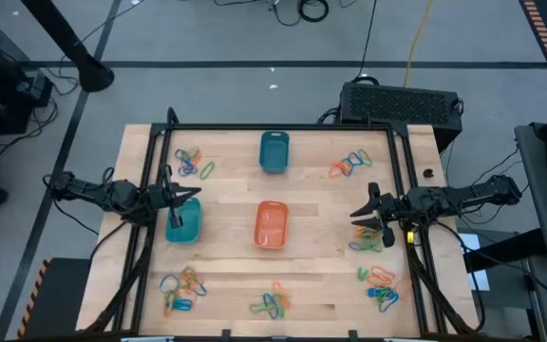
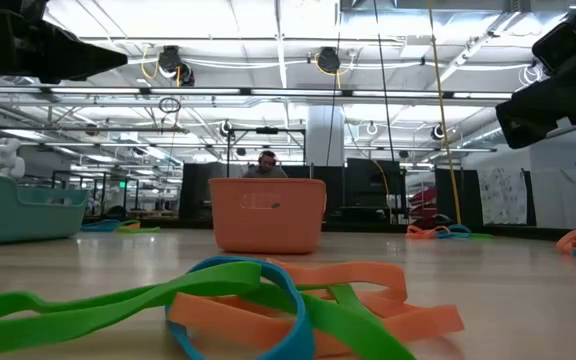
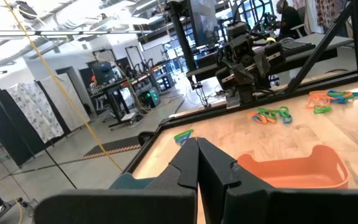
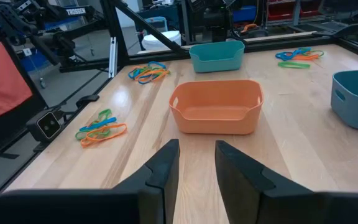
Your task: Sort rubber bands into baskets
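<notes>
Three baskets stand on the wooden table: a dark teal one (image 1: 273,152) at the far middle, an orange one (image 1: 271,225) in the centre, and a turquoise one (image 1: 184,223) at the left. Small heaps of orange, green and blue rubber bands (image 1: 193,163) (image 1: 349,164) (image 1: 180,290) (image 1: 272,304) (image 1: 380,285) lie around them. My left gripper (image 1: 180,198) (image 3: 197,158) is shut and hovers level over the turquoise basket's far rim. My right gripper (image 1: 357,215) (image 4: 196,155) is open and points at the orange basket (image 4: 216,106), with nothing between its fingers.
A black frame (image 1: 273,127) borders the table. One more band heap (image 1: 368,239) lies just under my right arm's wrist. In the low view a band heap (image 2: 268,300) fills the foreground. Bare wood lies between the baskets and the heaps.
</notes>
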